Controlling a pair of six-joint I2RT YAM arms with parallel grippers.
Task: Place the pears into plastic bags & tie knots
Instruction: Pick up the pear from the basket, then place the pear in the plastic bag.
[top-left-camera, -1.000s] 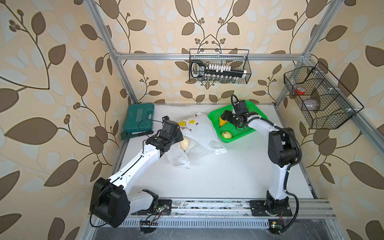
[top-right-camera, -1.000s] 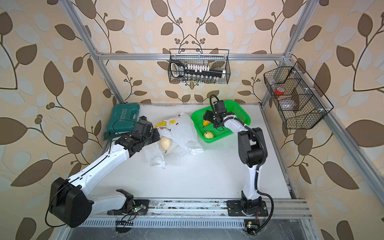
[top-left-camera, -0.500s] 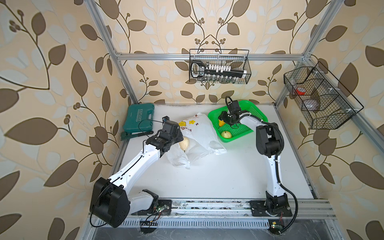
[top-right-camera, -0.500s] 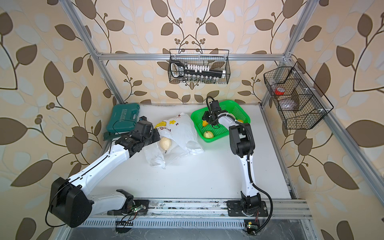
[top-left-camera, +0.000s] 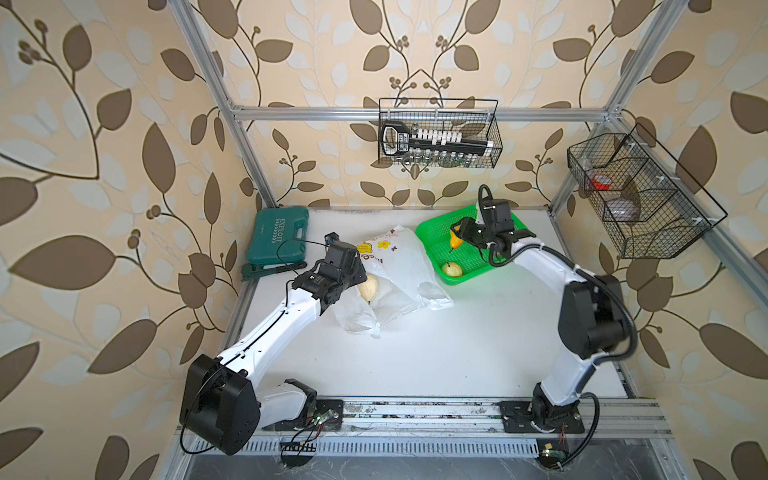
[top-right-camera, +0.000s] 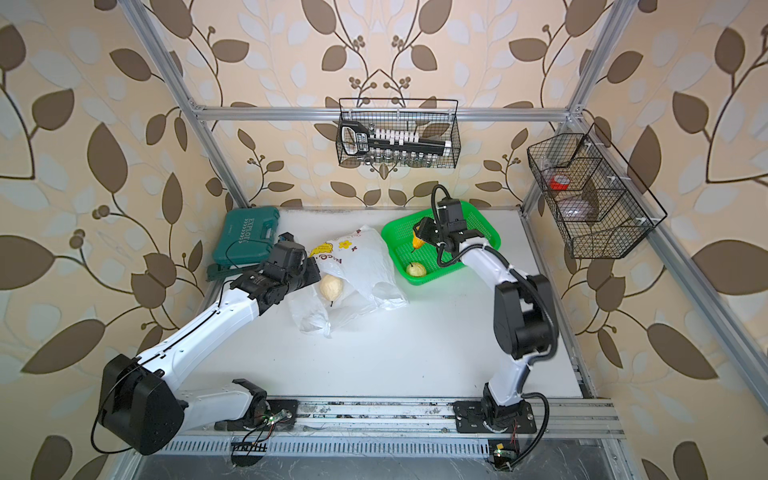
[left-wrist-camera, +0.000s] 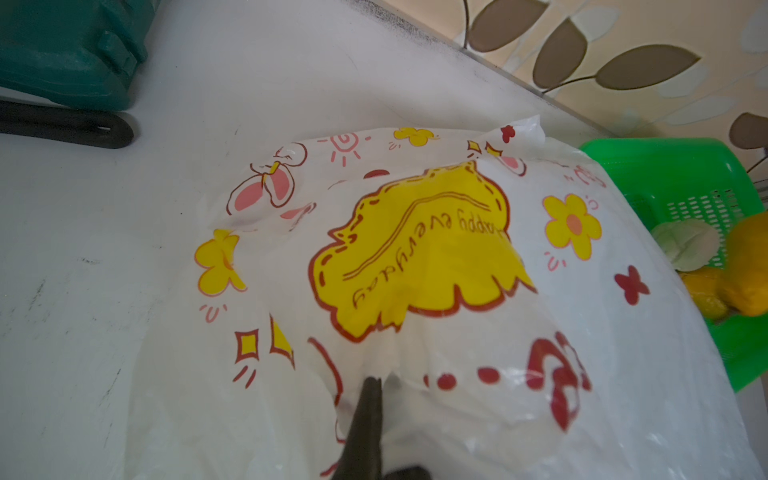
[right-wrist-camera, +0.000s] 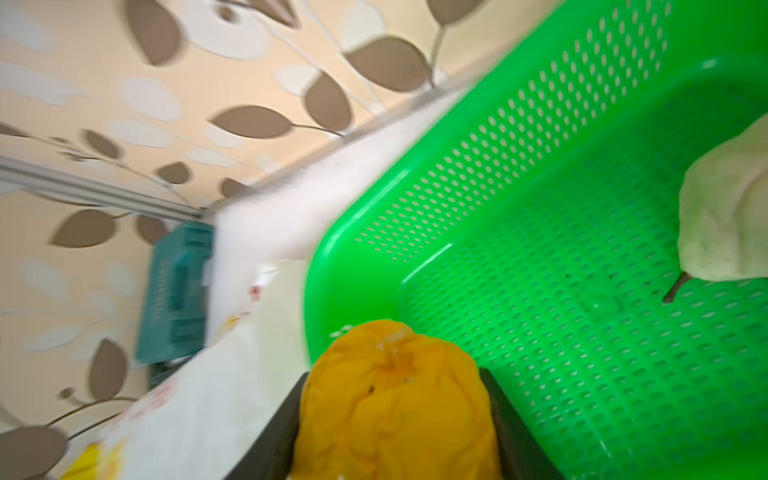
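I read the right gripper as clamped on one wrinkled orange-yellow pear, with a black finger pressed on each flank. The fruit hung clear above the floor of the perforated green plastic basket. A thin stem showed under the fruit in a top view, so I judged its long axis to stand near upright, across the fingers; the wrist picture was too blurred to confirm this. The governing relation was as follows: the thin white semi-transparent plastic carrier bag with cartoon prints lay beyond that hand's fingertips, past the basket's rim, toward the left arm. Its mouth, as far as I could tell, opened on the side away from the hand, next to the left gripper. The left gripper was pinched fully together on a fold of the bag film, so it was the nearer hand to the mouth but occupied. A pale cream bumpy-skinned pear sat just beside it at the mouth. A pale yellow-green pear with a short stem lay in the basket below the loaded hand. The right arm stood with its elbow raised, forearm reaching outward and wrist turned toward the bag; the left arm was sharply bent, its elbow out to the left.
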